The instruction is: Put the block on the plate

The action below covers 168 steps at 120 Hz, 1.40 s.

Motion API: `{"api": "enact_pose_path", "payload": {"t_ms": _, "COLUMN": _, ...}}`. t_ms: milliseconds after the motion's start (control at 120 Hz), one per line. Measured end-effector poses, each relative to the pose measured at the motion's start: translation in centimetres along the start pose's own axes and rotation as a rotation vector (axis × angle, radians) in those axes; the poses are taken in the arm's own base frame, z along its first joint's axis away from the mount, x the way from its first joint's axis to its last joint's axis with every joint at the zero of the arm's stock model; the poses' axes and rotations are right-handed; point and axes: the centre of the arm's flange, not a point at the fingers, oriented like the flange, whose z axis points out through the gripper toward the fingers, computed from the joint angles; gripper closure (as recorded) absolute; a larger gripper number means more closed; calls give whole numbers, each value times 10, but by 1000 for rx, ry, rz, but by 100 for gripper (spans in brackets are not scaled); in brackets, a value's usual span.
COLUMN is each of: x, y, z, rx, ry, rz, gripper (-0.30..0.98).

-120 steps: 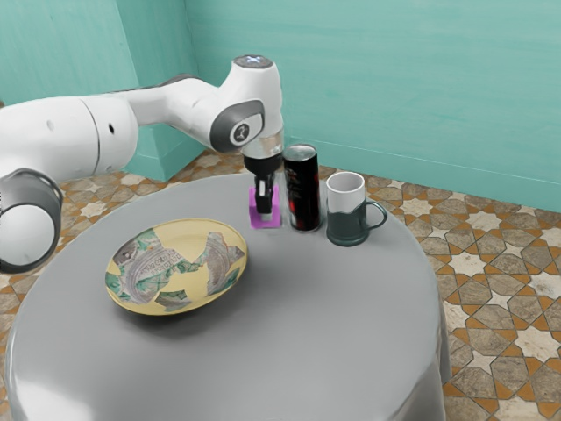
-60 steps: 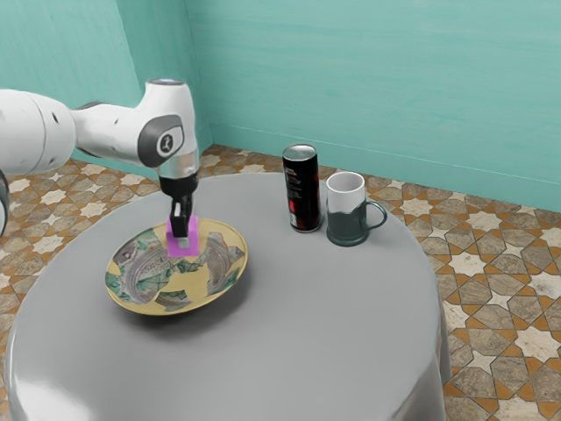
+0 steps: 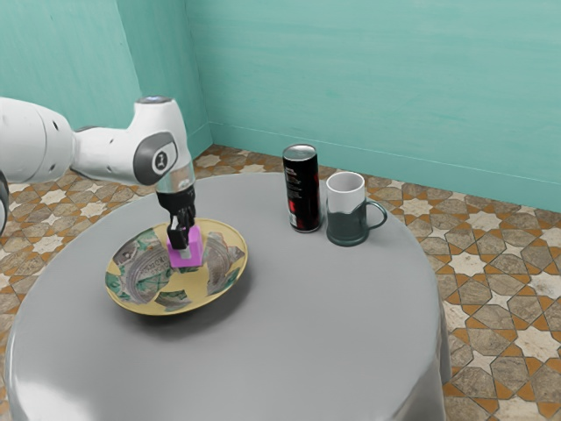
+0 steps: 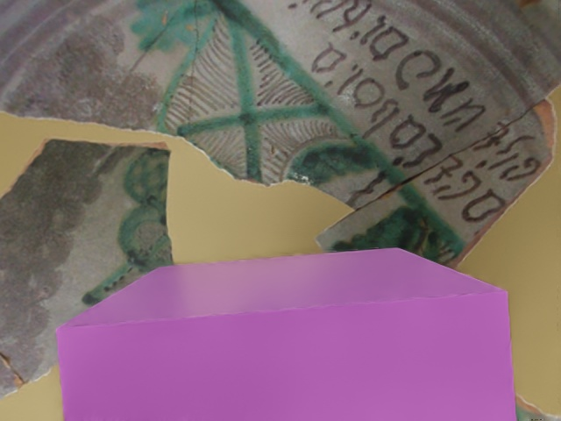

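one block (image 3: pixel 195 255) grasped between fingers (image 3: pixel 179 237), down inside the plate (image 3: pixel 197 294); contact with plate hard to tell. ease down until flat on plate, open slowly, then back straight up, no sideways drag.

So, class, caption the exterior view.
Gripper holding a magenta block over a patterned plate, drink can and mug on the table.

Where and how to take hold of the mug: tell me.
Probably best by the rim of the mug nearest the exterior camera, from straight above, one finger inside: it stands upright, mouth open, and the grip should clear the handle and the can there.
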Motion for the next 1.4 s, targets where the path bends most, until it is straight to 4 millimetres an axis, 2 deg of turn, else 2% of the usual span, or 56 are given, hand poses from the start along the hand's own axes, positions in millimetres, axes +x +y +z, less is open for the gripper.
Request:
{"api": "enact_pose_path", "payload": {"t_ms": 292, "x": -1, "y": 3, "z": 3, "rx": -19, "ry": -16, "rz": 38, "gripper": 15}}
{"api": "enact_pose_path", "payload": {"t_ms": 425, "x": -2, "y": 3, "z": 1, "rx": -27, "ry": -19, "rz": 54, "gripper": 8}}
{"api": "enact_pose_path", "payload": {"t_ms": 600, "x": -7, "y": 3, "z": -17, "rx": -46, "ry": -28, "rz": 84, "gripper": 4}}
{"api": "enact_pose_path", "payload": {"t_ms": 633, "x": -11, "y": 2, "z": -25, "rx": -52, "ry": -29, "rz": 98, "gripper": 3}}
{"api": "enact_pose_path", "payload": {"t_ms": 733, "x": -33, "y": 4, "z": -71, "rx": -82, "ry": -41, "rz": 174, "gripper": 2}}
{"api": "enact_pose_path", "payload": {"t_ms": 833, "x": -62, "y": -11, "z": -99, "rx": -65, "ry": -52, "rz": 308, "gripper": 1}}
{"api": "enact_pose_path", "payload": {"t_ms": 908, "x": -85, "y": -32, "z": -129, "rx": -52, "ry": -63, "rz": 455, "gripper": 1}}
{"api": "enact_pose_path", "payload": {"t_ms": 983, "x": -110, "y": -62, "z": -160, "rx": -43, "ry": -64, "rz": 634, "gripper": 1}}
{"api": "enact_pose_path", "payload": {"t_ms": 1033, "x": -129, "y": -80, "z": -193, "rx": -55, "ry": -65, "rz": 763, "gripper": 0}}
{"api": "enact_pose_path", "payload": {"t_ms": 1083, "x": -136, "y": -101, "z": -224, "rx": -67, "ry": -59, "rz": 881, "gripper": 0}}
{"api": "enact_pose_path", "payload": {"t_ms": 1150, "x": -130, "y": -122, "z": -249, "rx": -66, "ry": -38, "rz": 1016, "gripper": 0}}
{"api": "enact_pose_path", "payload": {"t_ms": 1242, "x": -97, "y": -135, "z": -272, "rx": -53, "ry": -18, "rz": 1145, "gripper": 0}}
{"api": "enact_pose_path", "payload": {"t_ms": 1300, "x": -79, "y": -135, "z": -276, "rx": -39, "ry": -4, "rz": 1212, "gripper": 0}}
{"api": "enact_pose_path", "payload": {"t_ms": 1400, "x": -63, "y": -130, "z": -269, "rx": -2, "ry": 21, "rz": 1323, "gripper": 0}}
